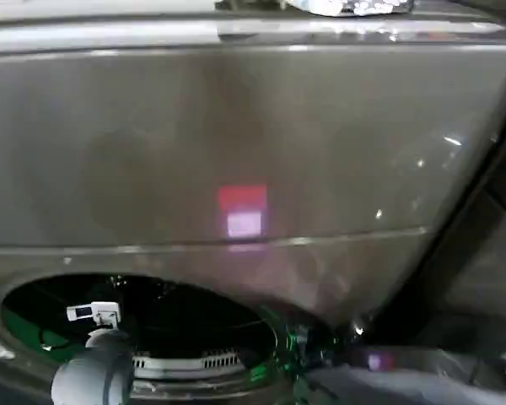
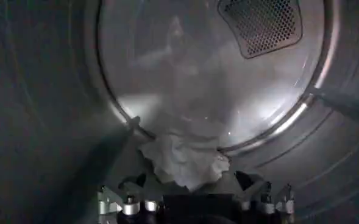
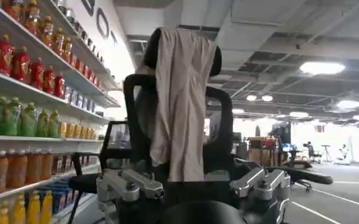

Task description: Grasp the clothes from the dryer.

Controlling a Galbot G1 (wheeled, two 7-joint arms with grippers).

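Clothes [image 2: 182, 159] lying inside dryer [image 1: 253, 143] drum, whitish crumpled wad resting at drum's bottom edge against back wall rim, below perforated vent [image 2: 261, 24]. Left gripper [image 2: 194, 193] reaching inside drum, fingers [image 2: 121, 198] spread wide, holding nothing; wad sitting between fingertips, just ahead. Right gripper [image 3: 194, 185] idling outside, fingers apart, empty, facing chair [image 3: 179, 122] draped with beige cloth [image 3: 182, 97]. Shelf bottles' [image 3: 21, 61] labels unreadable; wall lettering partly cut off.

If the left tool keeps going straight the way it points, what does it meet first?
Most likely the small whitish-grey crumpled clothes lying on the dark dryer drum floor, right ahead between the open left tool fingers; depth is unclear.
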